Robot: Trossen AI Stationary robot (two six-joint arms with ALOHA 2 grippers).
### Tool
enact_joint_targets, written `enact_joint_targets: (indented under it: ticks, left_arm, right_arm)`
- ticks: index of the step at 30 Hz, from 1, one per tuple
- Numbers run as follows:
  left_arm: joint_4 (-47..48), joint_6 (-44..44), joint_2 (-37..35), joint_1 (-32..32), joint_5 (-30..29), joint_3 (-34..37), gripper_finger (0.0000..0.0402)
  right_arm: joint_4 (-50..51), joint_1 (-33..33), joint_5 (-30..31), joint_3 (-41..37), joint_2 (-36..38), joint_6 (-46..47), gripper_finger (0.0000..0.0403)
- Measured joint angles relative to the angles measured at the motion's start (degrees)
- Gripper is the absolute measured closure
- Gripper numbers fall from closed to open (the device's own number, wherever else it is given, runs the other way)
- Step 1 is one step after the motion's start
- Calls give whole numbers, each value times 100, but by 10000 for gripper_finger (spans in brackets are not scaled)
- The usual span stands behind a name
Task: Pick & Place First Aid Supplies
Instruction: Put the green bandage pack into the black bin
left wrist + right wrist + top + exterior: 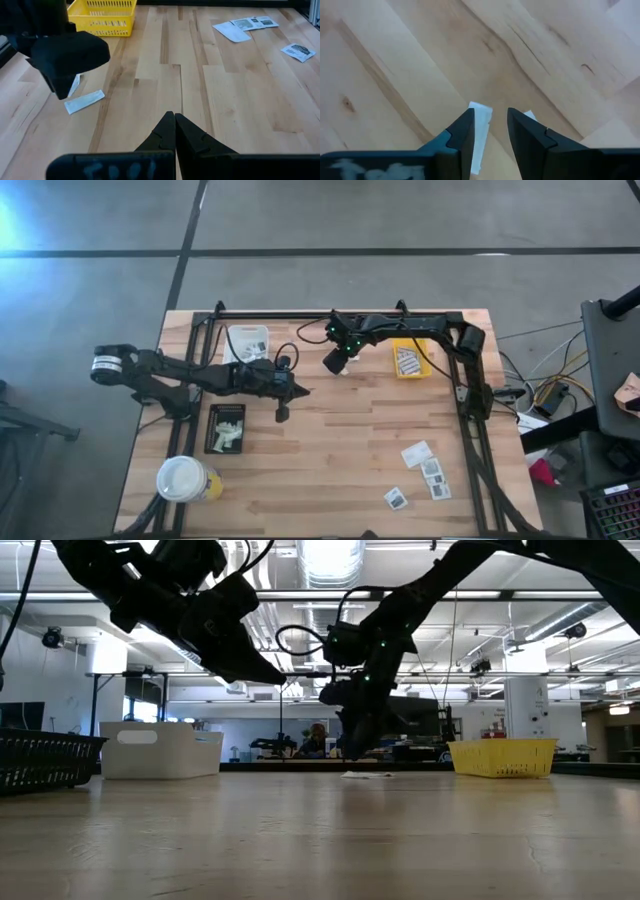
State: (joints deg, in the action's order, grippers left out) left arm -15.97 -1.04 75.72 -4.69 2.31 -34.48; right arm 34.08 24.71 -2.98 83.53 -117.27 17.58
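Note:
My right gripper (pixel 490 124) is open and points down at the far middle of the table (pixel 335 363). A narrow white strip packet (pixel 481 131) lies flat on the wood between its fingers, and a second white piece (pixel 529 116) shows beside one finger. In the low view the fingertips (pixel 355 748) stand just above the packets (pixel 366 775). The left wrist view shows both strips (pixel 84 101) under the right gripper. My left gripper (pixel 174 121) is shut and empty, and hovers near the table's middle (pixel 298 392). Several flat printed packets (pixel 428 470) lie near the right front.
A yellow tray (pixel 410 360) with packets sits just right of the right gripper. A white tray (pixel 247 342) is at the far left, a black tray (pixel 225 428) holding white pieces is on the left, and a white-topped yellow cup (pixel 185 478) stands at the near left corner.

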Motion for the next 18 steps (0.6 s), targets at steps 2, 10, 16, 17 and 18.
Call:
enact_joint_targets:
  ticks: [2,10,16,17,18]
  left_arm:
    - [-2,0,0,0,0,0,402]
    - [0,0,0,0,0,0,402]
    - [-2,-40,0,0,0,0,402]
    - [0,-41,0,0,0,0,402]
    - [-1,-42,0,0,0,0,402]
  right_arm:
    - [-39,-2,0,0,-15,23,286]
    - [-41,-7,-2,-5,-292,44,294]
    - [-43,-7,-5,-2,-348,68,298]
    - [-43,-7,-19,-2,-348,68,297]
    - [-41,-7,-64,-2,-348,72,296]
